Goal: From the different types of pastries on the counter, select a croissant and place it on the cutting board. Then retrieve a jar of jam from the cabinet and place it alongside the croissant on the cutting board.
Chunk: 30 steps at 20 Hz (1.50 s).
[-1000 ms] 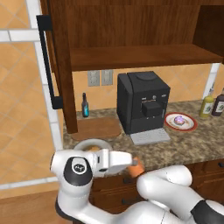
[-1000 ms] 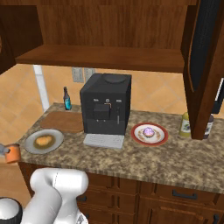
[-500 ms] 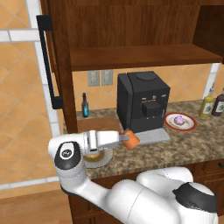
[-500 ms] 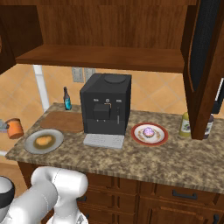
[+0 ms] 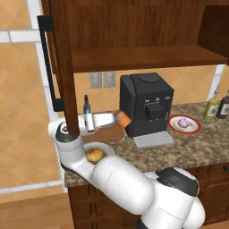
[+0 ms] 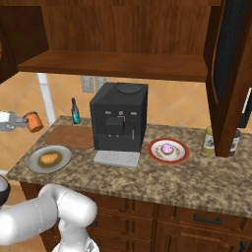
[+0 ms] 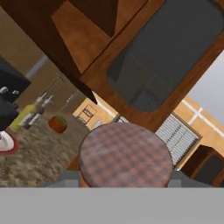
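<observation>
While held aloft: one jar of jam (image 5: 122,118), two pastries (image 6: 49,158).

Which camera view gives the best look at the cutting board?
The right base view: the cutting board lies fully visible on the counter, left of the coffee machine, nothing on it. In the left base view the arm and the held jar of jam cover most of it.

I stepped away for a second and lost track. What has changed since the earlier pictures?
The pincer, shut on the jar of jam, has carried it up from counter-edge height and inward, toward the cutting board. The croissant stays on its plate; the pink pastry and coffee machine are unmoved.
</observation>
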{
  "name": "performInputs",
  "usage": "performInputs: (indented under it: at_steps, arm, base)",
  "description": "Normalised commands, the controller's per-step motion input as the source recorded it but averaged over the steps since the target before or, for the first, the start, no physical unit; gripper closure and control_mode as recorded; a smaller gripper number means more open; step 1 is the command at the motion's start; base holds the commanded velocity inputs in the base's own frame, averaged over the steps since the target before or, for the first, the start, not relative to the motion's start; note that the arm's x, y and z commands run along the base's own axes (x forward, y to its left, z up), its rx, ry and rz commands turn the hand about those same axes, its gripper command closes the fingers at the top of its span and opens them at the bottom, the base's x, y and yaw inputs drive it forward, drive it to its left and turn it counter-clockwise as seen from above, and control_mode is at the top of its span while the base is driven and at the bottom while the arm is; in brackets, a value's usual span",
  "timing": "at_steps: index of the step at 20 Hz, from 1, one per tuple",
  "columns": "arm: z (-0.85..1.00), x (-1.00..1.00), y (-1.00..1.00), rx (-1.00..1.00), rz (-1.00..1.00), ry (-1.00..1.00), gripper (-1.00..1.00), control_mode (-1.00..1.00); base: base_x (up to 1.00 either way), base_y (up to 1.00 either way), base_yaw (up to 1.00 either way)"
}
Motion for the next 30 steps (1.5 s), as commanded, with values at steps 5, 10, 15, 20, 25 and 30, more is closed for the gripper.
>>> performInputs:
  at_steps: [5, 10, 15, 20, 25, 30]
  arm:
    - [-0.13, 1.00, -0.28, 0.00, 0.36, -0.33, 1.00, -1.00]
    - [-0.31, 0.31, -0.21, 0.00, 0.19, -0.26, 1.00, -1.00]
    - [-0.96, -0.21, 0.16, 0.42, 0.00, 0.07, 1.00, -1.00]
    - [-0.17, 0.38, 0.09, 0.41, 0.03, 0.11, 1.00, -1.00]
    - [-0.25, 0.55, 0.09, 0.00, 0.06, -0.01, 1.00, -1.00]
    - [0.00, 0.07, -0.02, 0.06, 0.01, -0.05, 1.00, -1.00]
  base:
    - [0.00, 0.00, 0.00]
    - [0.00, 0.00, 0.00]
    - [0.00, 0.00, 0.00]
    - [0.00, 0.00, 0.00]
    - [0.00, 0.00, 0.00]
    - [0.00, 0.00, 0.00]
